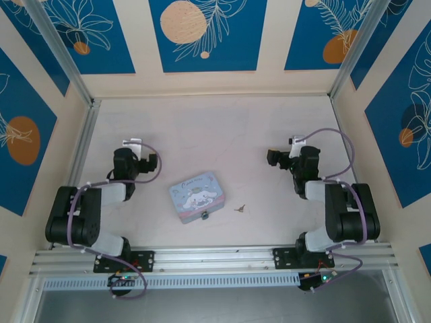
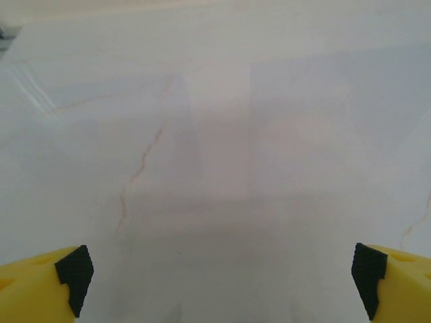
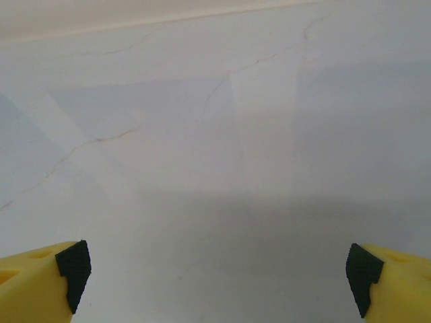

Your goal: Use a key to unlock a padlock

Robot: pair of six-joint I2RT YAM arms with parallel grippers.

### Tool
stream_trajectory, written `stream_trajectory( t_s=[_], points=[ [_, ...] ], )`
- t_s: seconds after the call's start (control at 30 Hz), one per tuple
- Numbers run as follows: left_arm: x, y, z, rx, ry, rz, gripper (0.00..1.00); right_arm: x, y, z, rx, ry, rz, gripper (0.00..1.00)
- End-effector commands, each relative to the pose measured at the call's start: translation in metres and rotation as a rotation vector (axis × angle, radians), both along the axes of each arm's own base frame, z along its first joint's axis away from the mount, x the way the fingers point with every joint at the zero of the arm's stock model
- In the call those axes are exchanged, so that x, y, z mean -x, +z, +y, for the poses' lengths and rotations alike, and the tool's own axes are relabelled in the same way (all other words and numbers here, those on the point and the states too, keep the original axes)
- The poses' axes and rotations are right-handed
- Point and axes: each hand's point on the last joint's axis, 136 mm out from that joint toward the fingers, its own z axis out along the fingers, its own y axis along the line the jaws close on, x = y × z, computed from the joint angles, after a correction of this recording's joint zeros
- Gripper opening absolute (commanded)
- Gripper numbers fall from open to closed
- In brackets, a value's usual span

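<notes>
Nothing of the unlocking looks done: the key (image 1: pixel 239 208) lies loose on the table (image 1: pixel 202 128), just right of the pale blue tin (image 1: pixel 195 192) and apart from the padlock (image 1: pixel 205 216), which sits against the tin's near edge. The left fingers (image 2: pixel 73 277) and right fingers (image 3: pixel 73 274) stand spread wide with nothing between them, over bare table well away from both. Picking up the key, steadying the padlock, inserting and turning are all left to do.
</notes>
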Motion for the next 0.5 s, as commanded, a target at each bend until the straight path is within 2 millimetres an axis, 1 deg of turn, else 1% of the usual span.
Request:
stream_trajectory(
  t_s=[0.0,0.07,0.1,0.13,0.17,0.2,0.27,0.3,0.37,0.47],
  points=[
    [0.005,0.017,0.004,0.043,0.050,0.070,1.00,-0.006,0.031,-0.011,-0.027,-0.079,0.036,0.99],
    [0.013,0.024,-0.001,0.087,0.057,0.100,1.00,-0.005,0.038,-0.019,-0.147,-0.181,0.115,0.99],
    [0.019,0.029,-0.002,0.107,0.071,0.114,1.00,-0.004,0.037,-0.024,-0.231,-0.245,0.182,0.99],
    [0.026,0.034,-0.005,0.150,0.084,0.133,1.00,-0.002,0.034,-0.023,-0.303,-0.266,0.253,0.99],
    [0.032,0.037,-0.007,0.180,0.091,0.157,1.00,-0.002,0.034,-0.019,-0.356,-0.249,0.293,0.99],
    [0.040,0.040,-0.007,0.214,0.115,0.180,1.00,-0.001,0.033,-0.011,-0.409,-0.215,0.334,1.00],
    [0.056,0.046,-0.009,0.291,0.169,0.250,1.00,0.003,0.028,0.003,-0.462,-0.174,0.396,1.00],
    [0.065,0.046,-0.011,0.318,0.177,0.306,1.00,0.008,0.026,0.012,-0.485,-0.144,0.430,0.98],
    [0.080,0.045,-0.015,0.370,0.211,0.407,1.00,0.019,0.024,0.030,-0.527,-0.095,0.505,0.93],
    [0.099,0.040,-0.035,0.491,0.200,0.520,1.00,0.041,0.023,0.062,-0.593,-0.003,0.606,0.79]
  ],
)
